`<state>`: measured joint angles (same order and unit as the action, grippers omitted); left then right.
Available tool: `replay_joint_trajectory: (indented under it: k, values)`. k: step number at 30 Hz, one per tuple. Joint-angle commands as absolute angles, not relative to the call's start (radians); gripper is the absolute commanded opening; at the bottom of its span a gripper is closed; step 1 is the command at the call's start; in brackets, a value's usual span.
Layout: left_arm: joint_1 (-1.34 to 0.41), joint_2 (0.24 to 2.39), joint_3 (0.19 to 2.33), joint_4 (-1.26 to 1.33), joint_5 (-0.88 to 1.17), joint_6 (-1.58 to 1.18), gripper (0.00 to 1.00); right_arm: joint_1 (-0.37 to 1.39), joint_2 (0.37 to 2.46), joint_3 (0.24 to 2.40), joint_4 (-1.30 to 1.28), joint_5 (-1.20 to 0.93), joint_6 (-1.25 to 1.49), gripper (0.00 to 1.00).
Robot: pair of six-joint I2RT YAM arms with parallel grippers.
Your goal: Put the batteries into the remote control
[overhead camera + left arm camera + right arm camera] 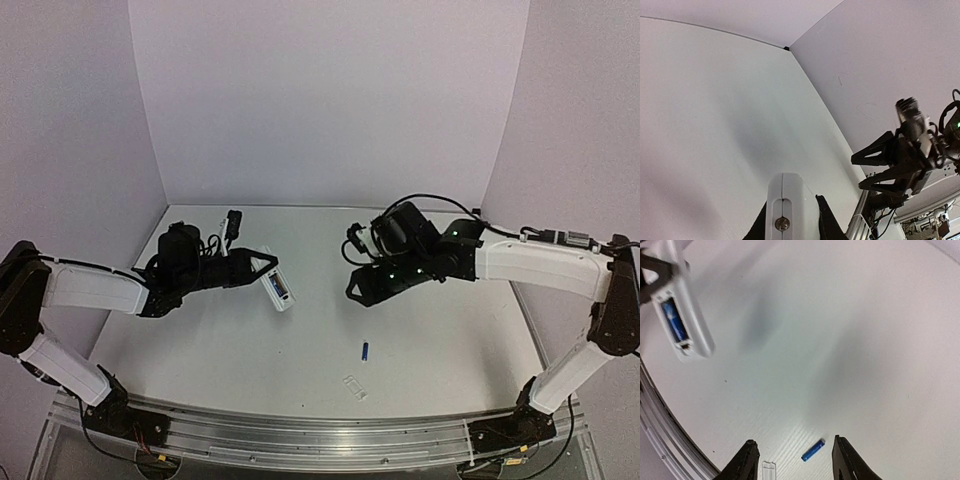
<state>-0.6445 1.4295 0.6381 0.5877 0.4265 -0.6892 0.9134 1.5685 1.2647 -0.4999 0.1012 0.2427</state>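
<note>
Battery [813, 450] below right pincer [792, 444]

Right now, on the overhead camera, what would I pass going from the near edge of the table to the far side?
Clear cover piece → loose blue battery → remote control.

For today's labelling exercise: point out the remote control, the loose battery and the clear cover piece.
remote control [274, 286]: top view, white casing.
loose battery [813, 450]: right wrist view, mid-body.
clear cover piece [354, 387]: top view, centre.
</note>
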Motion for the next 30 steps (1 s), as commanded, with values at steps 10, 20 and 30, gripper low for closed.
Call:
replay_joint_trajectory:
  k: [10, 20, 30]
  values:
    - [-0.632, 1.368, 0.705, 0.542, 0.551, -0.61, 0.0, 0.912, 1.689, 1.117, -0.565, 0.209, 0.61, 0.41]
    - [-0.63, 1.34, 0.705, 0.486, 0.666, -0.566, 0.0, 0.912, 1.791, 1.179, -0.566, 0.264, 0.756, 0.38]
    - [-0.63, 1.312, 0.702, 0.473, 0.758, -0.507, 0.0, 0.913, 1.872, 1.256, -0.567, 0.261, 0.776, 0.33]
